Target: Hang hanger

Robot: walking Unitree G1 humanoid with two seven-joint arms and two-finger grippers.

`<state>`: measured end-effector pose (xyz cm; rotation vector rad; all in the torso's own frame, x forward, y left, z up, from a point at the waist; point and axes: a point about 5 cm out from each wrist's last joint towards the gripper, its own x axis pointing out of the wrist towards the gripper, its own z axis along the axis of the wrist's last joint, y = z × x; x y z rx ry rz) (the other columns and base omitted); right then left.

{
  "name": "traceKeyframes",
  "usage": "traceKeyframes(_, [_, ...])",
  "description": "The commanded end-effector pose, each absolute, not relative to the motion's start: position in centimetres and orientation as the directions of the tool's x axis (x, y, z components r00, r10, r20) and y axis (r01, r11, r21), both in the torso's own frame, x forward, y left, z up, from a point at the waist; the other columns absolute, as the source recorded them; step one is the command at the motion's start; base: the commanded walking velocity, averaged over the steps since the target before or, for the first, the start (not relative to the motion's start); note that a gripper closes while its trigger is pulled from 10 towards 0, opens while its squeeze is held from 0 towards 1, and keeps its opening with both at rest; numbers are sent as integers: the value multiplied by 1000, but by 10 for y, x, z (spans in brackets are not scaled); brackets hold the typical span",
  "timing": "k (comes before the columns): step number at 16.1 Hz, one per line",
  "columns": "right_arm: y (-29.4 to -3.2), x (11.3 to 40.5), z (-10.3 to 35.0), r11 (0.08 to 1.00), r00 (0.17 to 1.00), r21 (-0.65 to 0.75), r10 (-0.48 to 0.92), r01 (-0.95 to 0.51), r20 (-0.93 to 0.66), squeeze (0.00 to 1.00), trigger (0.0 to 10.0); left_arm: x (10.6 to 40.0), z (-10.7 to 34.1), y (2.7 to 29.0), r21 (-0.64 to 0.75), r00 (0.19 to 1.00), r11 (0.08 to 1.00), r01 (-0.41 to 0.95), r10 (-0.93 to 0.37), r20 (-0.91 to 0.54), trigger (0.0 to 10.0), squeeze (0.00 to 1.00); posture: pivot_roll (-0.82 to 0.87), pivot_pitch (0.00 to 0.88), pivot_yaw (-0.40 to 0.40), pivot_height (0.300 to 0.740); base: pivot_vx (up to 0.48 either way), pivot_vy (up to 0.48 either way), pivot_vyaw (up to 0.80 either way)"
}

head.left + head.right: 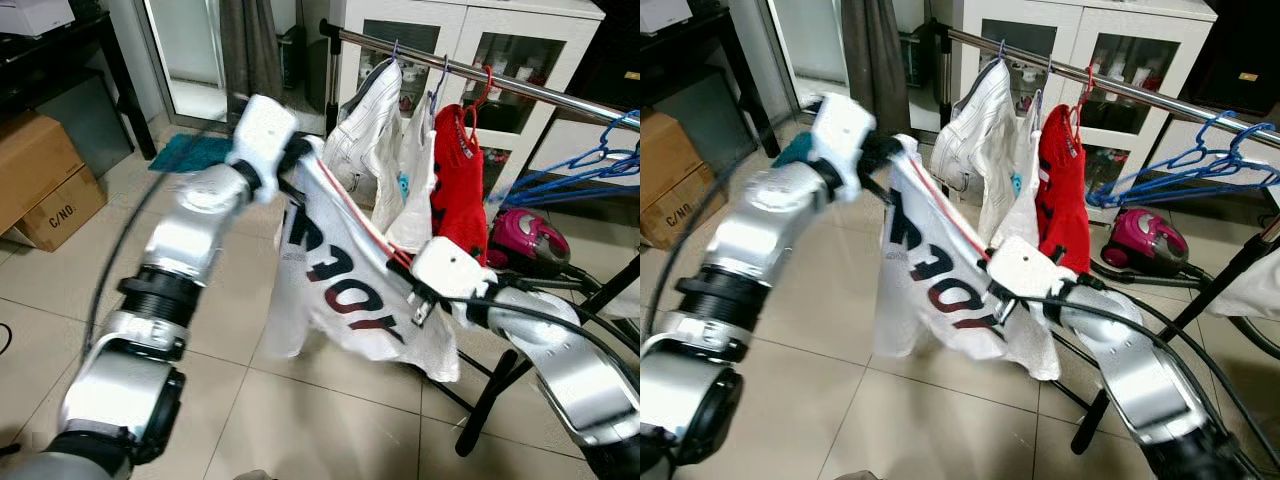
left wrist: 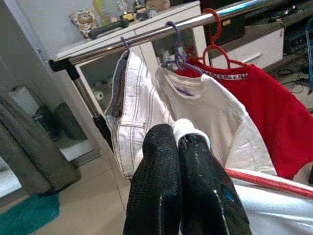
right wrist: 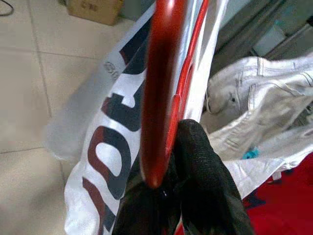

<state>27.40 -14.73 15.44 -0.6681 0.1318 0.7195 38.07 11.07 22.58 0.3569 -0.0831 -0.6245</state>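
Carried between both grippers, long axis slanting from left gripper [image 2: 178, 161], pressed together on white lettered T-shirt [image 1: 340, 290] at the upper end, down to right gripper [image 3: 183, 161] pinching thin red plastic hanger [image 3: 161, 88], with silver metal rail [image 1: 480, 75] beyond and above, nearer the left.

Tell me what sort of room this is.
Probably a home's laundry or utility corner: a metal clothes rail hung with shirts on hangers, a pink vacuum cleaner on the tiled floor, and a white glass-door cabinet behind.
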Motion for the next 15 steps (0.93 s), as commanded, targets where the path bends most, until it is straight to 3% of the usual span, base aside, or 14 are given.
traceKeyframes(1, [-148, 277, 151, 561, 757, -514, 544, -649, -362, 0, 0, 379, 243, 102, 430, 793, 722, 542, -609, 23, 0, 0, 3, 0, 28, 740, 0, 0, 0])
traceKeyframes(5, [-156, 282, 149, 669, 806, -450, 493, -592, -327, 0, 0, 382, 246, 110, 381, 831, 785, 488, -552, 73, 0, 0, -2, 0, 28, 740, 0, 0, 0])
traceKeyframes(8, [-168, 268, 127, 532, 730, -501, 469, -683, -497, 0, 0, 381, 255, 126, 375, 845, 811, 449, -521, 117, 0, 0, 1, 0, 23, 740, 0, 0, 0])
traceKeyframes(11, [-169, 260, 113, 422, 657, -505, 433, -753, -617, 0, 0, 375, 258, 120, 401, 814, 781, 478, -565, 131, 0, 0, 7, 0, 15, 740, 0, 0, 0])
traceKeyframes(15, [-176, 259, 105, 407, 643, -505, 380, -762, -664, 0, 0, 371, 260, 111, 398, 797, 776, 488, -583, 158, 0, 0, 5, 0, 13, 740, 0, 0, 0])
